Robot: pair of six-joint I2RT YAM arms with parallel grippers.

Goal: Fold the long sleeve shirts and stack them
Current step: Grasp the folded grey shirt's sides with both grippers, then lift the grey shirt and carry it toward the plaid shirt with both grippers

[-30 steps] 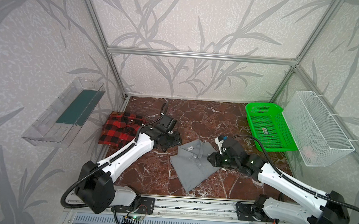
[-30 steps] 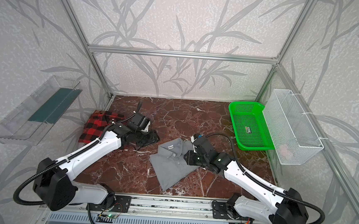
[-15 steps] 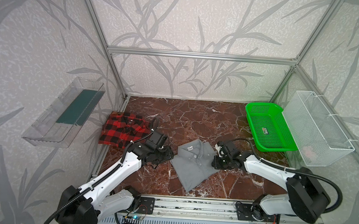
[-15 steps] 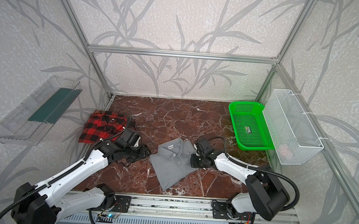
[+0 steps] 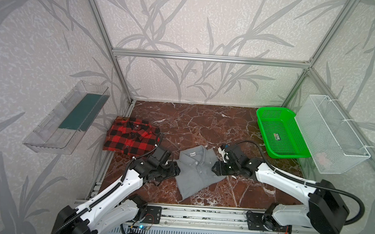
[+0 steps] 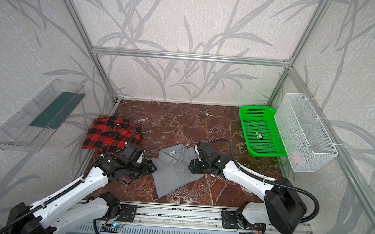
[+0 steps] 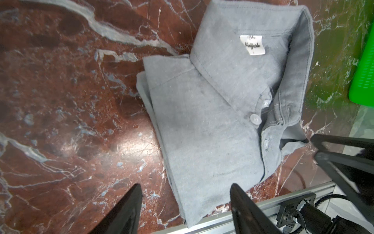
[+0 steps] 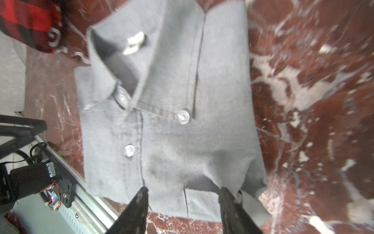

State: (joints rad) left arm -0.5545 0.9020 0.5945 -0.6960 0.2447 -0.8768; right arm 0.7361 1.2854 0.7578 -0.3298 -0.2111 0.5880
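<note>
- Folded light gray shirt (image 5: 197,168) (image 6: 174,168) flat on the marble surface (image 5: 204,123), about midway along the front edge and just behind it. Turned at an angle, collar toward the far edge, buttons up, white neck label showing.
- Folded red-and-black plaid shirt (image 5: 133,137) (image 6: 110,134) at the left edge of the surface, toward the far-left corner. Well apart from the gray shirt, not stacked with it.
- Left gripper (image 5: 172,170) (image 6: 150,168) low at the gray shirt's left side, released. In the left wrist view (image 7: 186,188), jaws spread wide, the shirt's (image 7: 212,121) folded side edge lying between the 2 fingers, nothing clamped.
- Right gripper (image 5: 215,169) (image 6: 192,166) low at the gray shirt's right side, also released. In the right wrist view (image 8: 183,191), jaws parted with a puckered bit of the shirt's (image 8: 172,121) edge between them; too blurred to tell whether the pads touch the cloth.
- Both grippers facing each other across the gray shirt.
- Green basket (image 5: 275,109) at the right edge, toward the far-right corner, a small label on its floor.
- White wire basket (image 5: 332,136) on the right wall just beside the green one; clear tray (image 5: 69,118) on the left wall.
</note>
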